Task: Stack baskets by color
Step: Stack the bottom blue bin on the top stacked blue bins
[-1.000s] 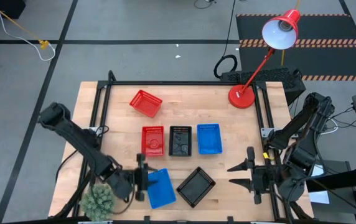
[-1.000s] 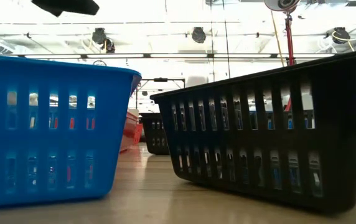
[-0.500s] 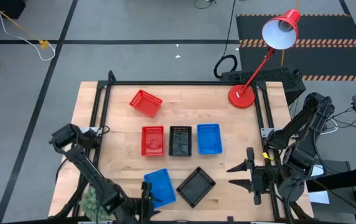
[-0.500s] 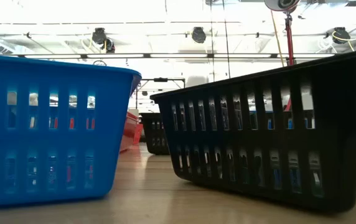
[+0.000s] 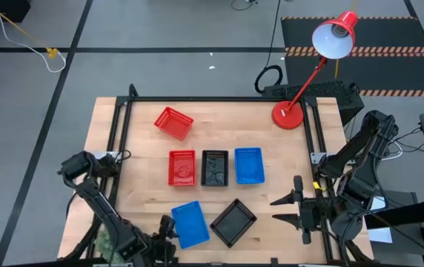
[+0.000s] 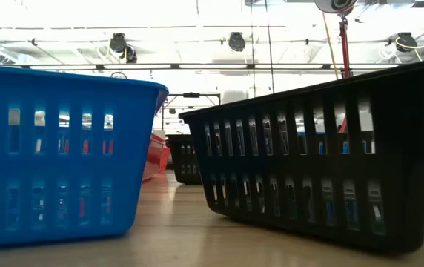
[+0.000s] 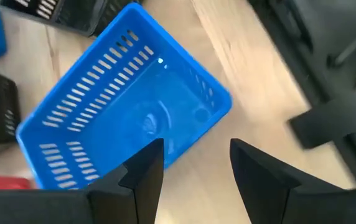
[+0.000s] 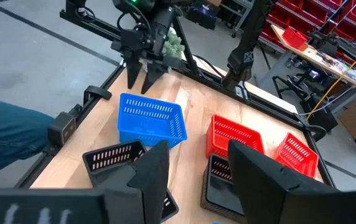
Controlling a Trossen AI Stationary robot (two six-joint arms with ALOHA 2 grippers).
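Since a moment ago the left gripper [image 5: 169, 231] has pulled back off the loose blue basket [image 5: 190, 223] toward the table's [image 5: 141, 126] near edge. That basket sits at the near edge, just beside the claw at roughly its two o'clock, apart from it. The left claw's fingers [image 7: 142, 169] stand spread with nothing between them. A loose black basket [image 5: 233, 221] lies at the blue one's three o'clock, turned askew.

Six baskets show from above, two of each colour. Past these two, at twelve o'clock, runs a row: red basket [image 5: 181, 167], black basket [image 5: 214, 167], blue basket [image 5: 248, 165]. A tilted red basket [image 5: 173, 122] lies farther off, at eleven o'clock.

The right gripper [image 5: 291, 209] waits at the table's right near corner, jaws apart and empty. One red lamp [image 5: 289, 115] stands at the far right.
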